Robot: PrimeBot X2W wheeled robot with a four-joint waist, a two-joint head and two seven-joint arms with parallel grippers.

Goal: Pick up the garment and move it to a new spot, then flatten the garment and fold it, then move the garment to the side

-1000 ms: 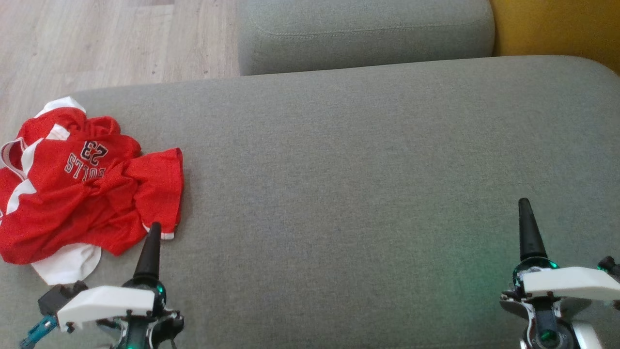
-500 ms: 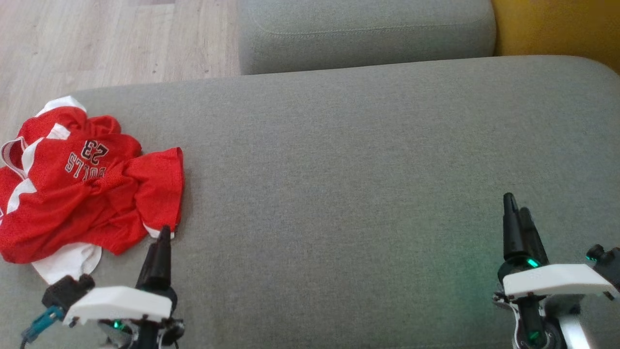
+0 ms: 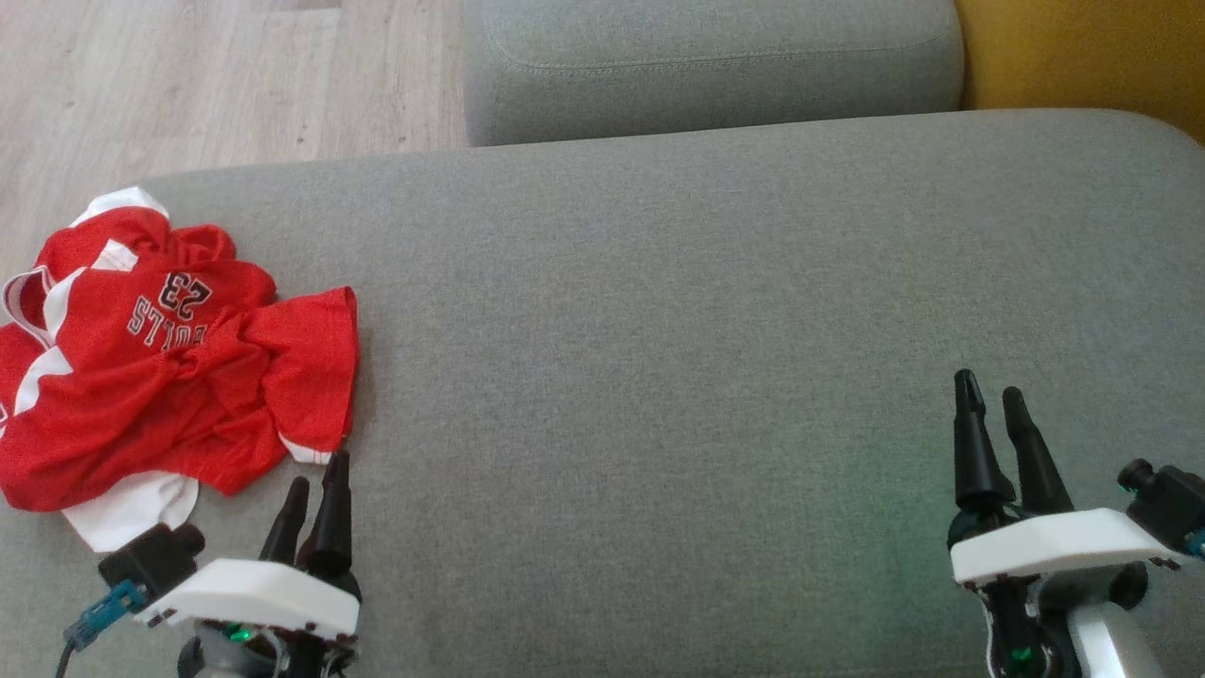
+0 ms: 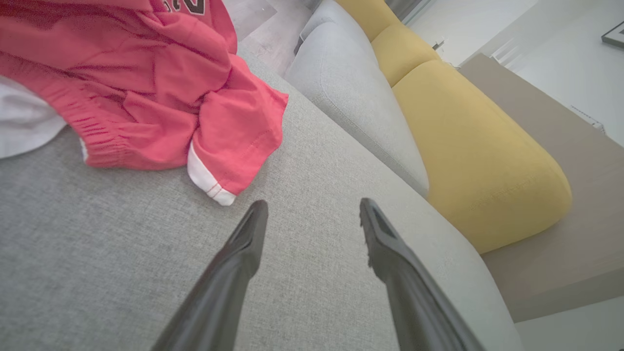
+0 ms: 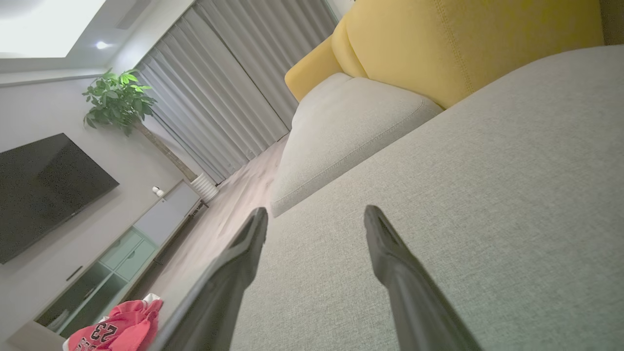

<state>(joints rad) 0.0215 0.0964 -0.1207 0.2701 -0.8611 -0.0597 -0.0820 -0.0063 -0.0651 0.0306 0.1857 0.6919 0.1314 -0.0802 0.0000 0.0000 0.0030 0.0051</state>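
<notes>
The red garment point(image 3: 160, 367) lies crumpled at the left edge of the head view, at the left end of a wide grey seat point(image 3: 659, 330), reaching its far edge. Its lettering and number face up, and white trim shows at its top and bottom edges. One red sleeve with a white hem reaches toward the lower middle of that view.

The left gripper point(image 3: 318, 469) sits at the lower left, just beside that hem. Its two dark fingers are spread apart and hold nothing. In the left wrist view the hem lies just above and left of the left fingertip, and bare grey fabric shows between the fingers. The right gripper point(image 3: 988, 385) is at the lower right, well apart from the garment. It is also spread wide and empty, over bare seat.

Nothing lies on the grey fabric between the two grippers. A second grey cushion point(image 3: 706, 66) fills the upper middle, a yellow cushion point(image 3: 1083, 56) the upper right corner, and wooden floor point(image 3: 188, 85) the upper left.

The right wrist view takes in a television point(image 5: 44, 190) at the left, a potted plant point(image 5: 117, 100), grey curtains point(image 5: 234, 87) and a low cabinet point(image 5: 122, 253). What its compartments hold is too small to tell.
</notes>
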